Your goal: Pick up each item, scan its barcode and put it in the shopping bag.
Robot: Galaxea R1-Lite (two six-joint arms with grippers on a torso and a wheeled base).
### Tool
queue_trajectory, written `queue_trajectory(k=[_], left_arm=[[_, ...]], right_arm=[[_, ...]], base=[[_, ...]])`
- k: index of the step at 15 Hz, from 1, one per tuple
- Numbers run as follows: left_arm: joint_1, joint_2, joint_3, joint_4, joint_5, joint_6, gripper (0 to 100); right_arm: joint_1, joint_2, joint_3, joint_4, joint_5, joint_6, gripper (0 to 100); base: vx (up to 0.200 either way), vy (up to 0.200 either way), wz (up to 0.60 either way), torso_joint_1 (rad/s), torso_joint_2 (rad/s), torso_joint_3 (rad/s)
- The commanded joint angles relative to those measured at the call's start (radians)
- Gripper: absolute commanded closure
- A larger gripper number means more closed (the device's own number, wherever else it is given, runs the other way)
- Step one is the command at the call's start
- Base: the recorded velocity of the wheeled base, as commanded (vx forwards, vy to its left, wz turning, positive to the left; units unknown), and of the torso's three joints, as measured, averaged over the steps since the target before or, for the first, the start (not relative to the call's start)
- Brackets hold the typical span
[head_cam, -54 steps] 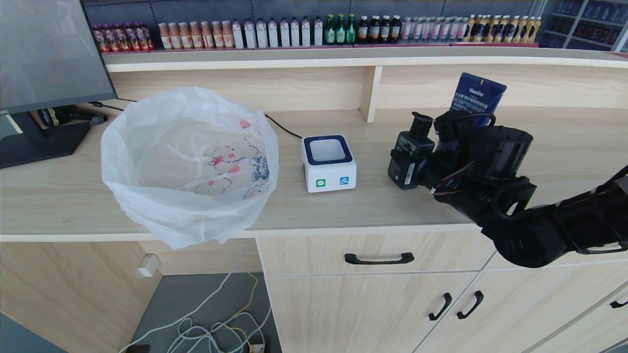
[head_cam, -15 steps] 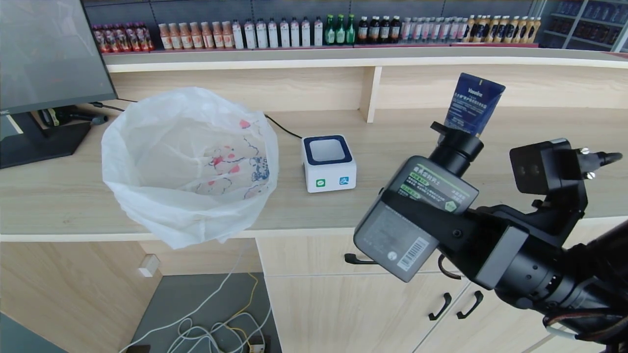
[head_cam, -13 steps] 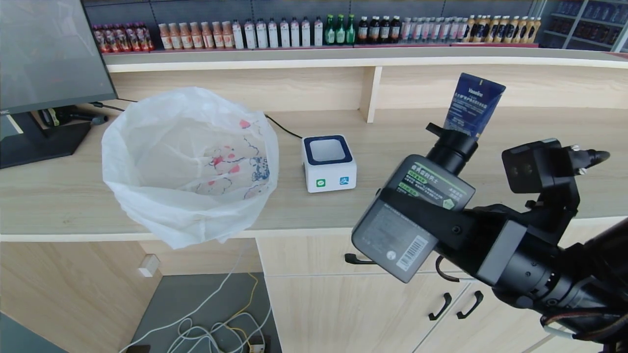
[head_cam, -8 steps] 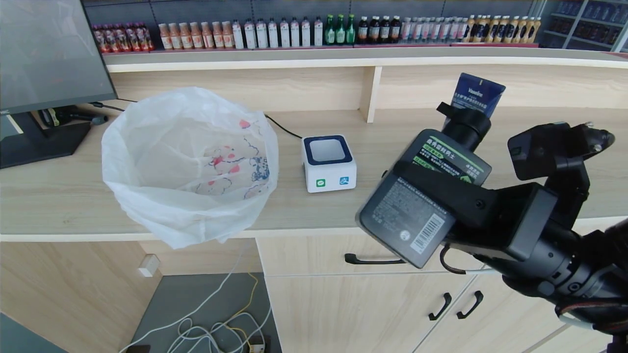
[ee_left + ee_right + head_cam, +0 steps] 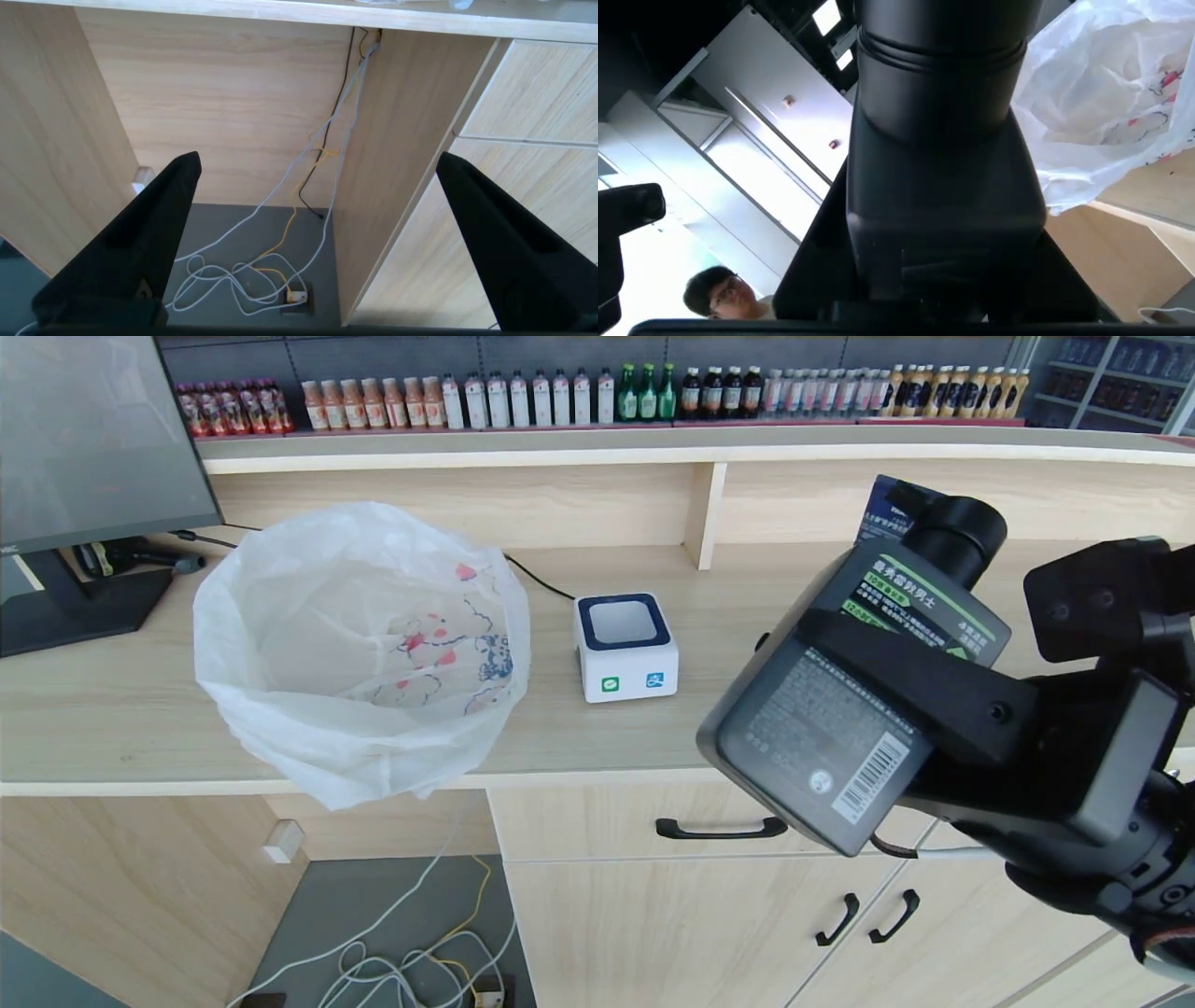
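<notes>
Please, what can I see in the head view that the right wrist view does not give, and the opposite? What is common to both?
Head view, not the right wrist view: the scanner on the counter, the blue tube, the monitor, the drawers, and the barcode on the bottle.
Right wrist view, not the head view: the ceiling lights above.
Both: the black bottle, raised off the counter, and the white bag.

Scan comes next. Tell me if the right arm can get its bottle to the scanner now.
Probably yes: the right end effector holds the bottle right of the scanner, nothing standing between them.
</notes>
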Motion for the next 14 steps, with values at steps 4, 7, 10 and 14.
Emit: queue_trajectory(k=[4, 7, 10, 14], left_arm=[[0.001, 0.000, 0.000, 0.000, 0.000, 0.000, 0], [0.000, 0.000, 0.000, 0.000, 0.000, 0.002, 0], [0.001, 0.000, 0.000, 0.000, 0.000, 0.000, 0], [0.000, 0.000, 0.000, 0.000, 0.000, 0.000, 0]], right_arm=[[0.001, -0.034, 0.023, -0.001, 0.001, 0.000, 100], [-0.001, -0.048, 0.032, -0.001, 0.001, 0.000, 100], [-0.001, -0.052, 0.030, -0.001, 0.002, -0.002, 100], [0.001, -0.046, 0.053, -0.001, 0.001, -0.014, 100]], base=[[0.000, 0.000, 0.00, 0.000, 0.00, 0.000], [0.000, 0.000, 0.00, 0.000, 0.00, 0.000], [0.000, 0.000, 0.00, 0.000, 0.00, 0.000], [0.000, 0.000, 0.00, 0.000, 0.00, 0.000]])
